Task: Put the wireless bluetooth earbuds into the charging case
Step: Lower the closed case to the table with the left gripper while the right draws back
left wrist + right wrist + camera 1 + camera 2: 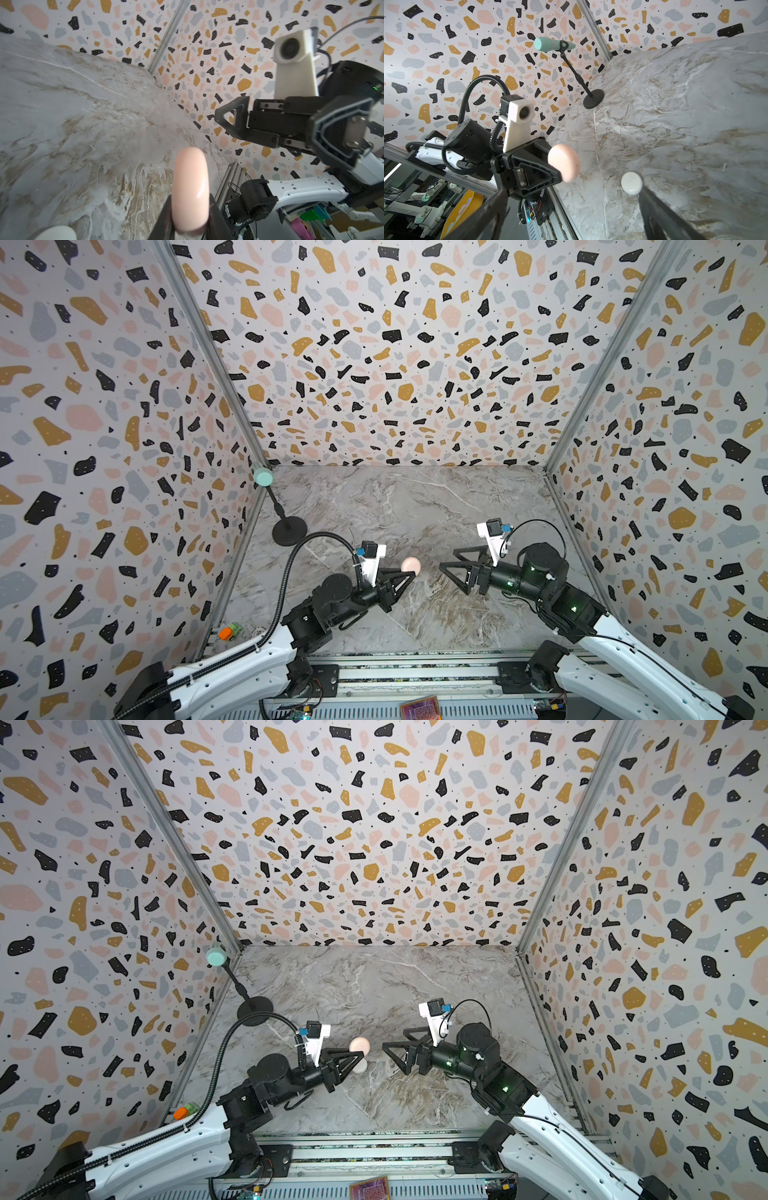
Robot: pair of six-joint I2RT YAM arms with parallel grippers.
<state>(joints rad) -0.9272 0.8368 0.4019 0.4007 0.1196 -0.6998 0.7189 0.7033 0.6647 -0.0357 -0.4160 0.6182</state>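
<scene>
Over the marble table, inside the terrazzo-print walls, your left gripper is clamped on the pink charging case and holds it clear of the surface. Your right gripper faces it, jaws wide apart and empty. The white case lies flat on the table close by.

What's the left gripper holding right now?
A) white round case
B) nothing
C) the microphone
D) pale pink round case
D: the fingers of the left gripper are shut on the pale pink round case; the white round case lies on the table.
</scene>
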